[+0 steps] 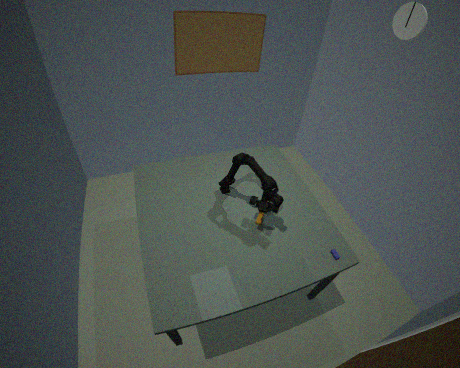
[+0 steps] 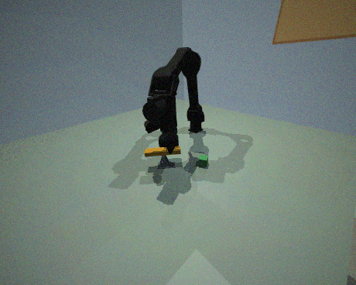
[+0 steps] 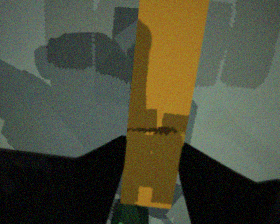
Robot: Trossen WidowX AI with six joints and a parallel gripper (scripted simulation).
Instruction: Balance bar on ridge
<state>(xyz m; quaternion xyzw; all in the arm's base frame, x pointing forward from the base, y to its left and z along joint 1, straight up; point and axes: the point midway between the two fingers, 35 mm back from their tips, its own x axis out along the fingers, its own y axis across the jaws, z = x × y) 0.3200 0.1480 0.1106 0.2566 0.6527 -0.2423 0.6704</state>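
In the top view, a jointed matte-black robot arm (image 1: pixel 256 169) (image 2: pixel 179 63) arches over a pale grey-green rectangular table (image 1: pixel 175 225) (image 2: pixel 97 232) near the middle of the frame. Its black gripper (image 1: pixel 262 211) (image 2: pixel 170 150) (image 3: pixel 152 145) is at the arm's low end, right of centre, with the long orange-yellow bar (image 1: pixel 259 218) (image 2: pixel 152 152) (image 3: pixel 172 60) showing just below it. A small blue-violet block (image 1: pixel 335 254) lies toward the table's lower right corner, well apart from the arm. A flat orange-brown rectangular board (image 1: pixel 219 43) (image 2: pixel 317 21) is on the wall at the upper middle, and a round pale clock (image 1: pixel 410 20) is at the upper right.

In the exterior view, the bar is held above the table left of centre, nearly level, with the gripper over its right-hand part. Directly under it stands a dark grey ridge (image 2: pixel 166 163) with a narrow top; whether bar and ridge touch, I cannot tell. A small green block (image 2: pixel 202 160) (image 3: pixel 131 214) sits on the table to the right of the ridge. The board fills the upper right corner.

In the wrist view, the bar runs from the top edge down to the lower middle, its near part pinched between the two black fingers. Part of the green block shows at the bottom edge, left of centre.
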